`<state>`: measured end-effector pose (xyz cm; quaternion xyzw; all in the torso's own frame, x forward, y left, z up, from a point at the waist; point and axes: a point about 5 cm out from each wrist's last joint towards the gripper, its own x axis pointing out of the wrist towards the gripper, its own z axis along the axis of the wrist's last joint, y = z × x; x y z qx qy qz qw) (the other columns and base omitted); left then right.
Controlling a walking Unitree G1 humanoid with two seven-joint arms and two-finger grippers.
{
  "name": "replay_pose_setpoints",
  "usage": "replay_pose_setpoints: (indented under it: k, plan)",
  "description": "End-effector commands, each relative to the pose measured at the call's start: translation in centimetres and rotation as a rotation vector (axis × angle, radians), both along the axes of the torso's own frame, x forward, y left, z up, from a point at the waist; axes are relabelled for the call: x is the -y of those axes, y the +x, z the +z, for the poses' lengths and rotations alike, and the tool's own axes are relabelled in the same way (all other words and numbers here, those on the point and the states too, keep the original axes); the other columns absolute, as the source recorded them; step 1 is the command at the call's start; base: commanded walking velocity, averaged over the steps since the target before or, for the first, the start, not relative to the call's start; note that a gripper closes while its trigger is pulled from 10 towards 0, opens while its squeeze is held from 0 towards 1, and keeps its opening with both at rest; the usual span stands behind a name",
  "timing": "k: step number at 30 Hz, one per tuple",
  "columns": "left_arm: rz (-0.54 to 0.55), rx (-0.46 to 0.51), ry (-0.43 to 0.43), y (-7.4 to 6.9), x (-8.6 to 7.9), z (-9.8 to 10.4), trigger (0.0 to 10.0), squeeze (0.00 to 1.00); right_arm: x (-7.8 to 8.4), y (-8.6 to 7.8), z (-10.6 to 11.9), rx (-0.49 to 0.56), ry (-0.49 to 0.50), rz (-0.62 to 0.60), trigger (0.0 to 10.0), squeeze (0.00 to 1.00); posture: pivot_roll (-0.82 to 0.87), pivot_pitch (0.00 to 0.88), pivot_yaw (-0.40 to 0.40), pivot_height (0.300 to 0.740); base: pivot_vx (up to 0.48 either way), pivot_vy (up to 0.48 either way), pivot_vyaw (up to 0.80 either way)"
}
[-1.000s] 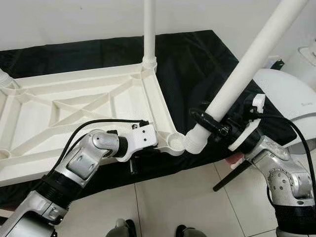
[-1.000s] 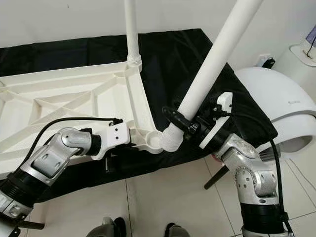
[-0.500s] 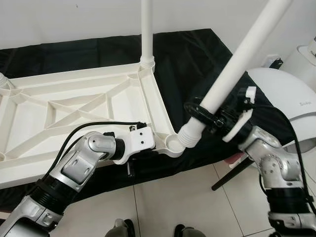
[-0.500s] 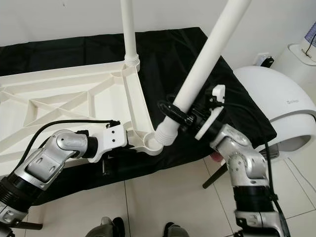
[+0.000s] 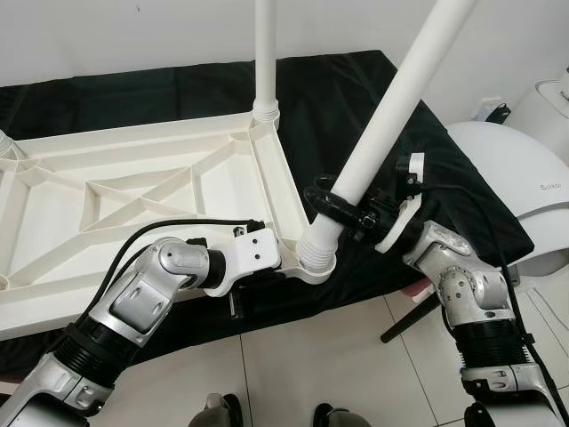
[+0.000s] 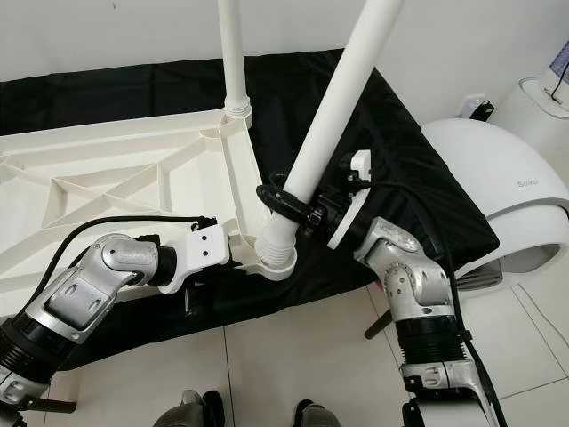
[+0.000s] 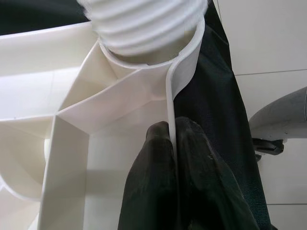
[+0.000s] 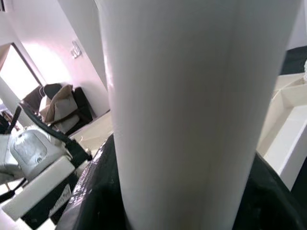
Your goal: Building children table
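Observation:
An upside-down white plastic table top (image 5: 133,191) lies on a black cloth. One white leg (image 5: 265,53) stands upright in its far corner socket. My right gripper (image 5: 342,203) is shut on a second white leg (image 5: 391,98), tilted, with its threaded end (image 5: 317,251) sitting in the near corner socket (image 7: 184,67). My left gripper (image 7: 173,158) is shut on the thin rim of the table top just beside that socket. The right wrist view has the leg (image 8: 192,110) pressed between the black fingers.
The black cloth (image 5: 356,98) covers a low surface that ends at tiled floor (image 5: 338,356) in front of me. A white domed appliance (image 5: 516,178) stands close on the right. A dark rod (image 5: 413,316) leans by my right arm. A white wall rises behind.
My right gripper has carried the leg leftward and stood it more upright; its threaded end went from beside the corner socket onto it. The left gripper has kept its hold on the rim.

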<state>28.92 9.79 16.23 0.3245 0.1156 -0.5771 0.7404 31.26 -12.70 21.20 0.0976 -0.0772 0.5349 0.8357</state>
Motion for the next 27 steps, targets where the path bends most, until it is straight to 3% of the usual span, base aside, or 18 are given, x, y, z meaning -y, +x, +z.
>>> replay_pose_setpoints:
  k: [1, 11, 18, 27]
  plan:
    - [0.069, -0.071, 0.1, -0.3, -1.5, -2.4, 10.0, 0.0, -0.3, -0.1, -0.6, 0.007, -0.022, 0.02, 10.0, 0.0, 0.0, 0.168, 0.013, 0.74, 0.0, 0.0, 0.0]
    - [0.073, -0.073, 0.097, -0.3, -1.5, -2.3, 10.0, 0.0, 0.3, -0.4, -2.3, 0.031, -0.142, -0.011, 10.0, 0.0, -0.01, 0.173, 0.016, 0.74, 0.0, 0.0, 0.0]
    - [0.075, -0.075, 0.095, -0.3, -1.5, -2.3, 10.0, 0.0, 0.3, -0.6, -2.4, 0.064, -0.174, -0.015, 10.0, 0.0, -0.01, 0.181, 0.015, 0.74, 0.0, 0.0, 0.0]
    - [0.082, -0.079, 0.092, -0.5, -1.6, -2.3, 10.0, 0.0, -0.7, -2.0, -2.0, 0.163, -0.216, 0.03, 10.0, 0.0, -0.01, 0.194, 0.015, 0.74, 0.0, 0.0, 0.0]
